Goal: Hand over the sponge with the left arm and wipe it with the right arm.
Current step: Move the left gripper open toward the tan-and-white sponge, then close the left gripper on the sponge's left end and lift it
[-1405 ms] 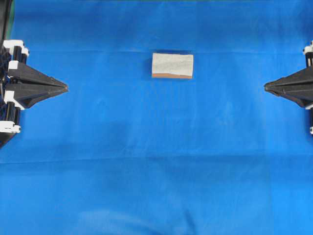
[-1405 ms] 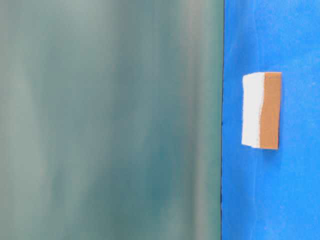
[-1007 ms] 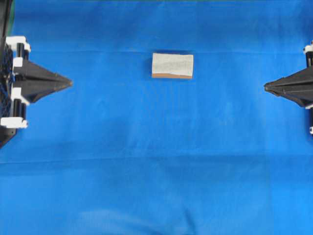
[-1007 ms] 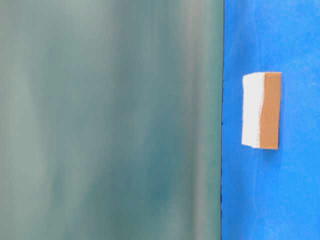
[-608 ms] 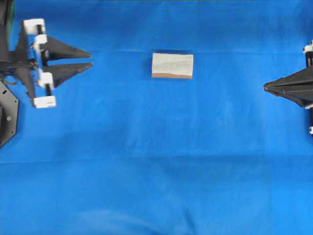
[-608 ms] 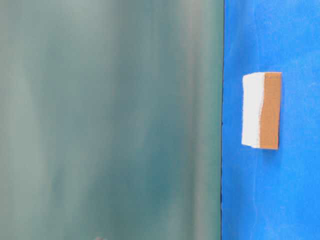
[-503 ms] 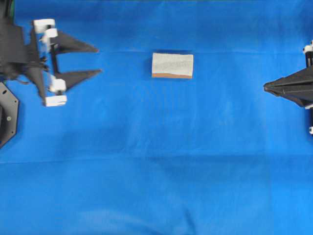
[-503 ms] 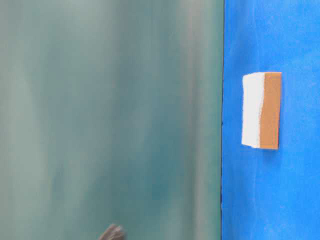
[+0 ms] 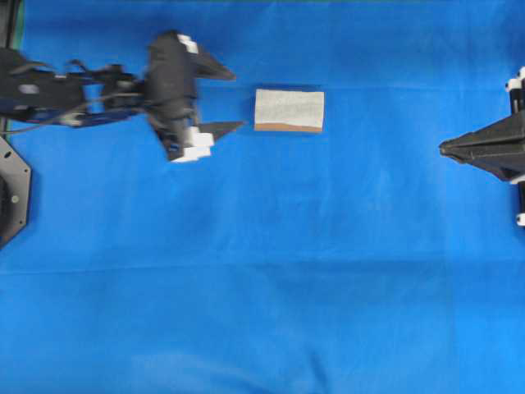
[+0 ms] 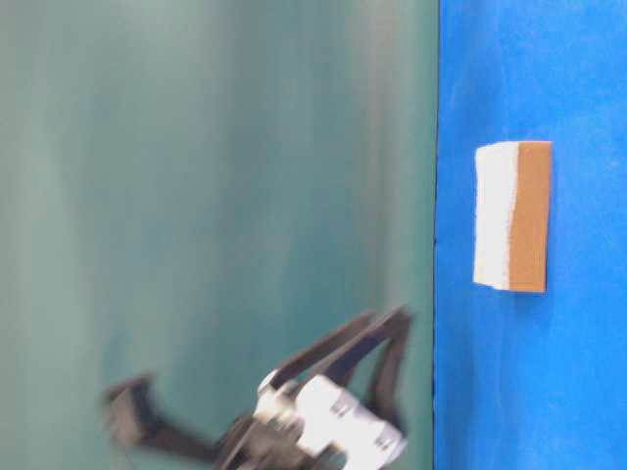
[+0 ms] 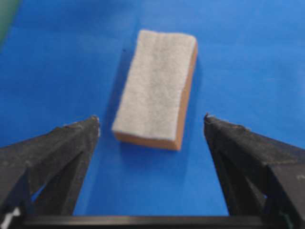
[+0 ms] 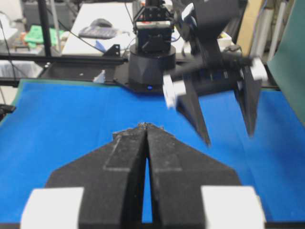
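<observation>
Nearest us in the left wrist view, our left gripper (image 11: pixel 151 125) stands spread wide with nothing between its fingertips (image 11: pixel 90 125). Just beyond them the sponge (image 11: pixel 156 88) lies flat on the blue cloth (image 11: pixel 248 57), grey-white face up, orange-brown layer underneath. From overhead, the sponge (image 9: pixel 289 109) sits just beside the left gripper (image 9: pixel 232 100), untouched. Well apart at the right edge, our right gripper (image 9: pixel 445 148) is closed tight and empty.

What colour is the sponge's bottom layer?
Orange-brown, under a pale grey top; the sponge shows best in the left wrist view.
</observation>
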Robot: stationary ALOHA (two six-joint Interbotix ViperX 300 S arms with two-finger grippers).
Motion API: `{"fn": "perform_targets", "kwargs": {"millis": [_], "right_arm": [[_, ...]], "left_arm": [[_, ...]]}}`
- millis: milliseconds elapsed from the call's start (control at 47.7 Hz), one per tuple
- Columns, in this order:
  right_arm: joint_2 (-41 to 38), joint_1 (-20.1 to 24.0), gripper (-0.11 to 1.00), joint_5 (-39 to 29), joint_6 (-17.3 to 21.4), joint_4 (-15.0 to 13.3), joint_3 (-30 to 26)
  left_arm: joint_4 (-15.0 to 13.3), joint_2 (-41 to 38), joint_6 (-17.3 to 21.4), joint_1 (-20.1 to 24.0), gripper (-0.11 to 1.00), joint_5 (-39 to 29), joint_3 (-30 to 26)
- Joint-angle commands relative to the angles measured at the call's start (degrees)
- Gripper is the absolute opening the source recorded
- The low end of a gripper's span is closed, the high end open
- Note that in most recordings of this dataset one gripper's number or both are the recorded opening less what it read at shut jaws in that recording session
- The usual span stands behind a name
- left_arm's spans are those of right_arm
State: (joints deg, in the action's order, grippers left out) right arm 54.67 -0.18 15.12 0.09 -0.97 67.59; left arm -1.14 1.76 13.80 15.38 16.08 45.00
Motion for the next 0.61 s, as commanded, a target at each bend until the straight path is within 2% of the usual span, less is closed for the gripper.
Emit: {"fn": "perform_targets", "kwargs": {"millis": [0,294,587], "right_arm": [[-0.79,0.09,0.0,-0.09,0.09,0.09,-1.32],[-1.32,0.09,0.0,-1.05,0.09,0.09,-1.23],[-1.41,0.0,0.0,-1.14,0.09,0.18,-1.23]], "left_arm": [[0.0,-4.13,0.7,0.26,0.94,0.53,-4.13],[0.0,-14.85,4.66,1.67,0.94,0.35,-11.34],[-0.09,-19.34,5.01,3.43,0.94,0.0,-12.74]]}}
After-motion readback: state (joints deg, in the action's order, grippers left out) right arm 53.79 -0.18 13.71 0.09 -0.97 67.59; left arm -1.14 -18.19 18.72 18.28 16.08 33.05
